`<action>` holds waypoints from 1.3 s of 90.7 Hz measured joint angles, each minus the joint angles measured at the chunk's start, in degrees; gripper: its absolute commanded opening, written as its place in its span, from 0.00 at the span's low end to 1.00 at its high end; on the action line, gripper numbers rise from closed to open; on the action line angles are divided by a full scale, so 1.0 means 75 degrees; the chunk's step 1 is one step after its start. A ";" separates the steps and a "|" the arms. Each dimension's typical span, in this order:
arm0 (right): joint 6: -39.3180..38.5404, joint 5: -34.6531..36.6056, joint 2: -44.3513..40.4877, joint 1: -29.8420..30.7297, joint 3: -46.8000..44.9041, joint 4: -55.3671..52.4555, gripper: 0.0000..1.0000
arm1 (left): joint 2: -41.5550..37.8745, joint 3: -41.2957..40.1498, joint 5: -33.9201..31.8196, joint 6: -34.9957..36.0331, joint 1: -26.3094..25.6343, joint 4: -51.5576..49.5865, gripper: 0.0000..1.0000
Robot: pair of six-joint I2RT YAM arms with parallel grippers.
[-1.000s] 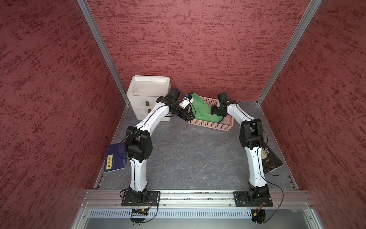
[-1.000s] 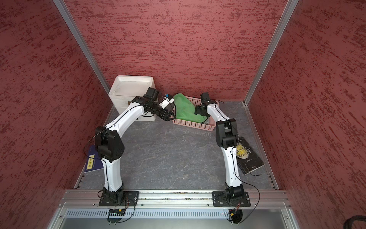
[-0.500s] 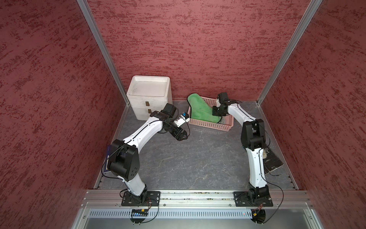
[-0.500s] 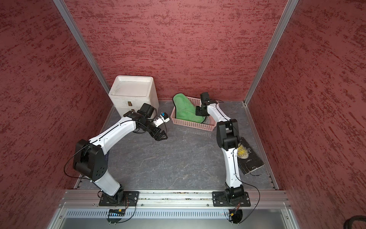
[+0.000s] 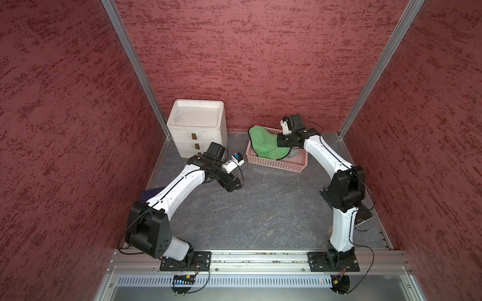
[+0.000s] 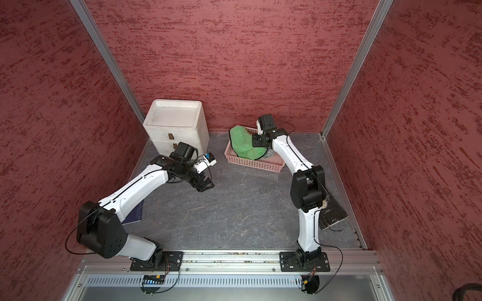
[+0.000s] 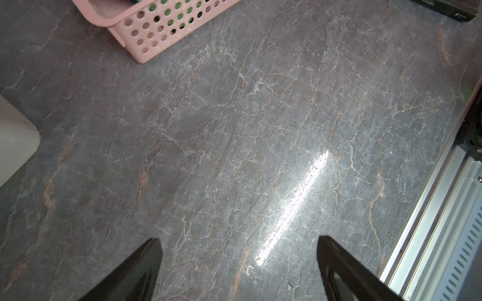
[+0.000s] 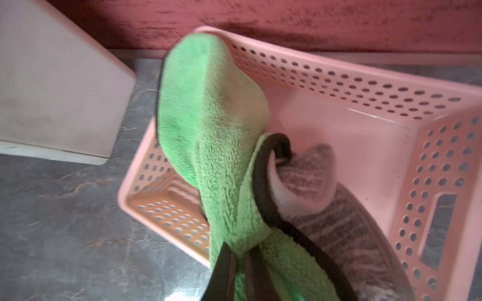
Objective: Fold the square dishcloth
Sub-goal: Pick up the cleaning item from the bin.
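Grey stone tabletop (image 7: 234,125) spreads under my left pincer (image 7: 238,238), jaws wide apart, holding nothing. Beyond it, in the pink basket (image 5: 273,164), my right pincer (image 8: 239,249) is clamped on the green dishcloth (image 8: 208,117), whose length runs away from it over the basket's corner toward the white drawers (image 5: 195,130). I can read no writing.

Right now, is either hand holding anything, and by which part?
The right hand pinches the green dishcloth at a bunched fold beside its dark edge trim. The left hand is open, holding nothing.
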 measured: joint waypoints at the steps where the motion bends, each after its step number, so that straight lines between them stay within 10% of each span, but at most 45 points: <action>1: 0.0000 0.0000 -0.0038 0.0026 0.0000 -0.0003 0.06 | -0.0026 -0.0032 -0.0006 0.0000 0.0009 0.0026 0.99; 28: 0.0670 -0.0213 -0.0472 0.0326 -0.0090 -0.0172 0.08 | -0.0035 -0.0420 -0.0361 0.0201 -0.0571 0.1102 1.00; 61: 0.1810 -0.0868 -0.0408 -0.0073 -0.0501 -0.0219 0.06 | 0.2970 0.1833 -0.1443 0.0542 -0.2017 0.3870 0.96; 118: 0.2457 -0.2579 -0.0408 -0.1011 -0.1174 0.0481 0.06 | 0.5633 0.5272 -0.0475 0.0688 -0.1539 0.2667 0.37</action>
